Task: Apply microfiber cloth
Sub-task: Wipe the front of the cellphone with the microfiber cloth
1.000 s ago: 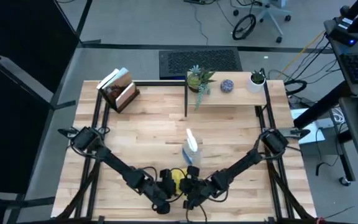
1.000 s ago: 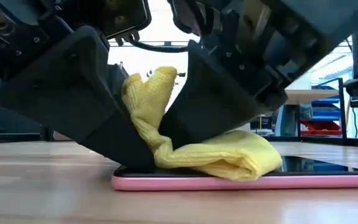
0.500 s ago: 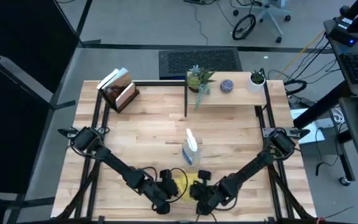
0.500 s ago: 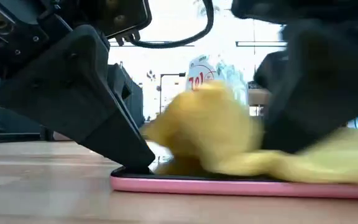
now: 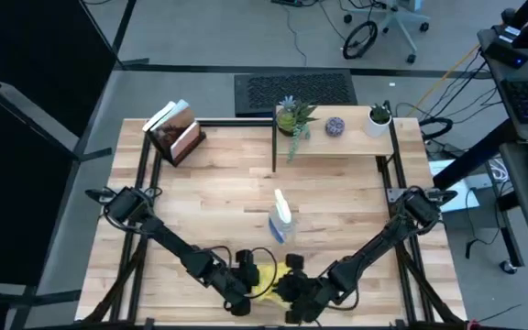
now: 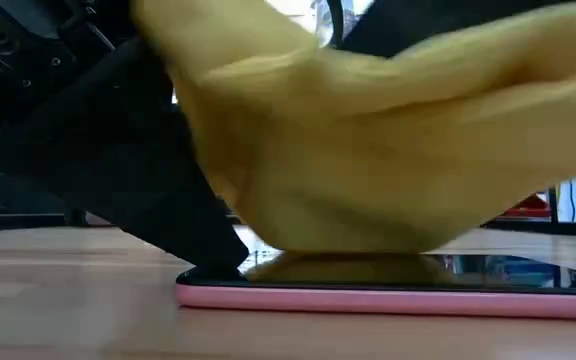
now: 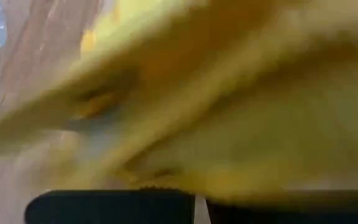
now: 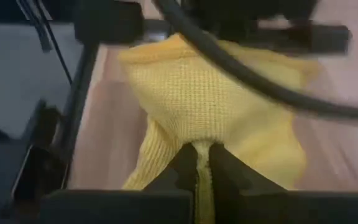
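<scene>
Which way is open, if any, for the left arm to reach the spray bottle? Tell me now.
Probably yes, but not freely: the spray bottle stands in open table beyond the left gripper, nothing between. But that gripper is pinning the phone while the right gripper drags the microfiber cloth.

The microfiber cloth [image 8: 197,106] is soft fabric with a fine, knitted-looking weave, matt and slightly nubbly, and it folds into thick, limp creases where the right gripper [image 8: 197,163] pinches it. The phone [image 6: 388,285] under it has a glossy dark face that mirrors the cloth, set in a smooth pink case with a dull sheen. The table [image 5: 218,183] is pale wood in jointed strips, smooth and lightly satin. The left gripper [image 6: 218,262] looks like matt black plastic. The spray bottle [image 5: 282,220] is clear, shiny plastic.
</scene>
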